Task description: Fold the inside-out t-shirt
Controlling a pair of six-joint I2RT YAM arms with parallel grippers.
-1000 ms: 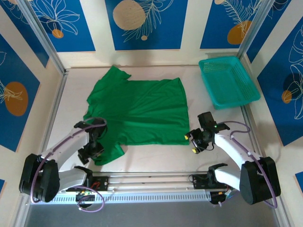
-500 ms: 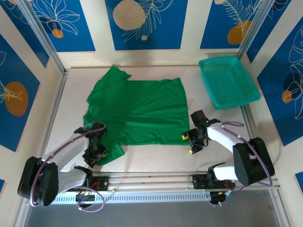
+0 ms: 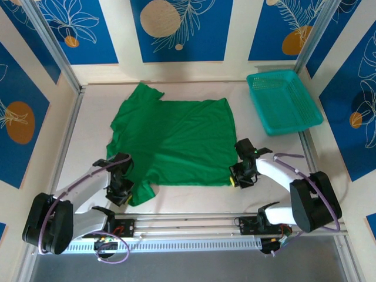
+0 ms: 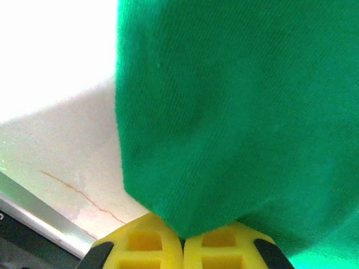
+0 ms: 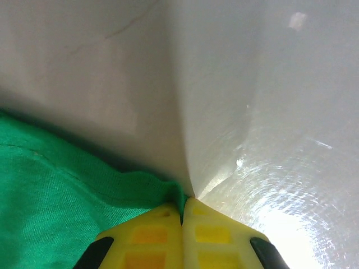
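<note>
The bright green inside-out t-shirt point(image 3: 173, 141) lies spread flat on the table, one sleeve pointing to the far left. My left gripper point(image 3: 122, 194) is shut on its near left corner; in the left wrist view the yellow fingertips point(image 4: 154, 246) pinch a fold of the t-shirt point(image 4: 235, 112). My right gripper point(image 3: 237, 180) is shut on the near right corner of the hem. The right wrist view shows the t-shirt's edge point(image 5: 67, 190) caught between the closed yellow fingertips point(image 5: 160, 230).
A teal mesh basket point(image 3: 283, 101) stands at the back right of the table point(image 3: 188, 197). Metal rails point(image 3: 70, 126) and blue patterned walls enclose the sides. The arm bases sit at the near edge.
Both grippers have closed on the near corners of the t-shirt. The right gripper has moved down to the hem, the left one slightly right onto the cloth.
</note>
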